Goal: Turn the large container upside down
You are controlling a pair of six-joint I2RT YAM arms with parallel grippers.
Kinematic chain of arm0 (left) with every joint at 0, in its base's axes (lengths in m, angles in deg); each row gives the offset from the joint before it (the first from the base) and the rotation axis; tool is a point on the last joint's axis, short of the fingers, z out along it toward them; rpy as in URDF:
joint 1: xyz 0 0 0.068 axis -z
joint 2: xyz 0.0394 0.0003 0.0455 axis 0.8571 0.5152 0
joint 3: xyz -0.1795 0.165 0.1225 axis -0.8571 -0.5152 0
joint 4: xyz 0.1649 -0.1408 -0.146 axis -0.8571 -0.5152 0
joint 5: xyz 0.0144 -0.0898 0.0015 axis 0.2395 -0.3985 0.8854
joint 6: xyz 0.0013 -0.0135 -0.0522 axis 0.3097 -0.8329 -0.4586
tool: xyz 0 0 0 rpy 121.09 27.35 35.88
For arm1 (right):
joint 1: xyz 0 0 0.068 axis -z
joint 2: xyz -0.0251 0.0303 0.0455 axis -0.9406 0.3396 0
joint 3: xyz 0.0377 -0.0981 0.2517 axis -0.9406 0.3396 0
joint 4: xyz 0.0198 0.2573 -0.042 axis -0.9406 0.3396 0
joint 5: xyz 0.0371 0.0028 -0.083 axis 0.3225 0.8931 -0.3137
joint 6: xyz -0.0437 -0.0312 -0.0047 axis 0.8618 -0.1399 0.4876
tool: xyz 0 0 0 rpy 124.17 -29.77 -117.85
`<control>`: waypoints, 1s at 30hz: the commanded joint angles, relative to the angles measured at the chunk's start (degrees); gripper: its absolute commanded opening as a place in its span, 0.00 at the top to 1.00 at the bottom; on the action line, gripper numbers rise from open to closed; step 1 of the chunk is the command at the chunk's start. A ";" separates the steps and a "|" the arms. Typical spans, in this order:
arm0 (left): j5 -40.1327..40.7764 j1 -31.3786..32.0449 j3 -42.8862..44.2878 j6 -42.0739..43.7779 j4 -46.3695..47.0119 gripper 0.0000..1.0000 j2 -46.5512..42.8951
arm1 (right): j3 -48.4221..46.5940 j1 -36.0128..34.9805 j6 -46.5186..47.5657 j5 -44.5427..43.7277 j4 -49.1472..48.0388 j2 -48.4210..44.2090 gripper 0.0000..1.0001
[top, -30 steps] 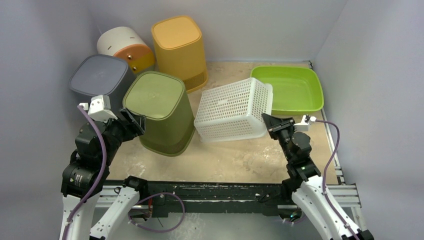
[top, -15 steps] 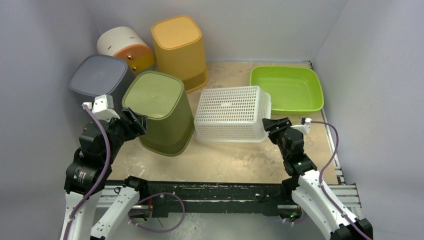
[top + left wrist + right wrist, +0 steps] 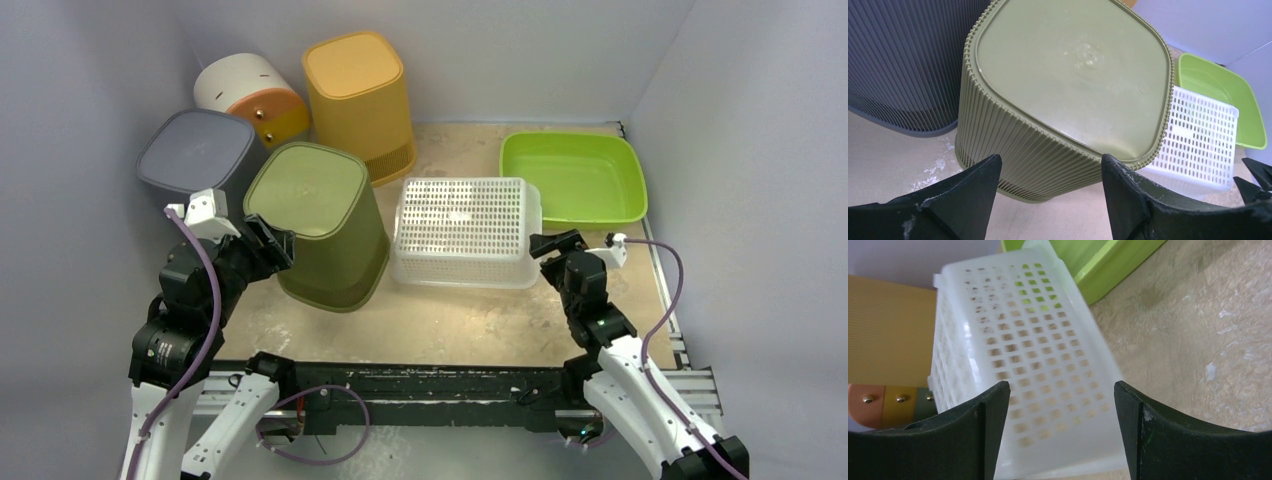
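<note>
The white perforated basket (image 3: 465,230) rests bottom up on the table's middle, its holed base facing the ceiling. In the right wrist view the basket (image 3: 1013,340) is blurred and fills the space ahead of the fingers. My right gripper (image 3: 548,246) sits just off its right end, open (image 3: 1062,386), with nothing between the jaws. My left gripper (image 3: 272,246) is open (image 3: 1050,160) at the near-left side of the olive ribbed bin (image 3: 1068,75), apart from it.
The olive bin (image 3: 315,225) stands bottom up to the left of the basket. Behind are a grey bin (image 3: 200,155), an orange bin (image 3: 360,95) and a white-and-orange drum (image 3: 245,90). A green tray (image 3: 580,180) lies at the back right.
The basket dropped from a tilt on its edge to flat, bottom up. My right gripper opened, let it go and drew back slightly. The left arm shifted a little lower.
</note>
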 commanded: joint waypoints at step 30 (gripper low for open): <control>0.78 -0.31 0.22 0.72 0.43 0.30 -2.01 | -30.06 0.00 31.32 -3.57 -10.86 35.74 0.11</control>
